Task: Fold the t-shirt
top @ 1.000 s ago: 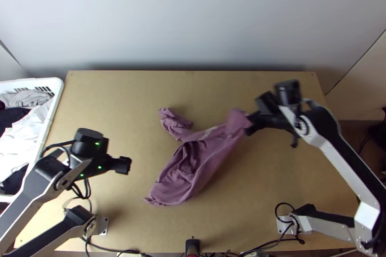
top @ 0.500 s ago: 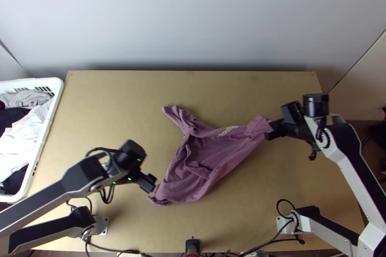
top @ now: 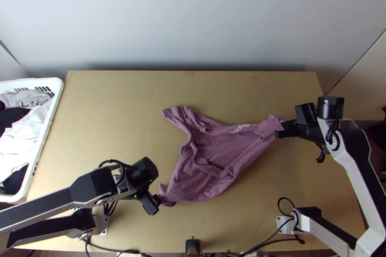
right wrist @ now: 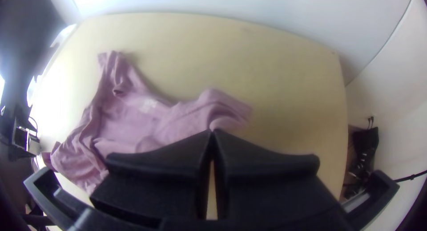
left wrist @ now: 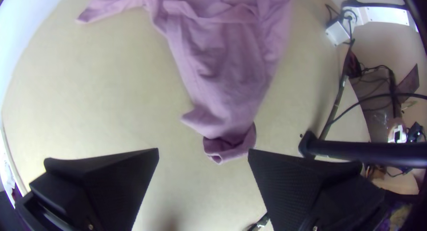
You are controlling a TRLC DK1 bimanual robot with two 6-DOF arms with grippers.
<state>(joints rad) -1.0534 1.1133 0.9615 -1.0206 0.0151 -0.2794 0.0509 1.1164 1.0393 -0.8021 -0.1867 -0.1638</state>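
T-shirt [top: 207, 160], mauve and crumpled, lies across the middle of the pale wooden surface [top: 111, 107], with a white basket [top: 59, 94] of other laundry by the left edge. Nothing looks folded so far; I'd call this the spreading-out stage, with the body only partly opened and still to be flattened, squared and folded. Loose ridges cross its middle, and one narrow part, probably a sleeve [top: 177, 114], points toward the far edge. The right hand [right wrist: 212, 132] is pressed together on the opposite end of the cloth, which seems drawn out and slightly raised. The left hand [left wrist: 203, 151] has its fingers spread beside the near left end, whose small turned-up edge [left wrist: 229, 148] is not pinched; catching it would probably help stretch the shirt. Smallest of all, some pale lettering [top: 240, 128] faces up near the right-hand end.
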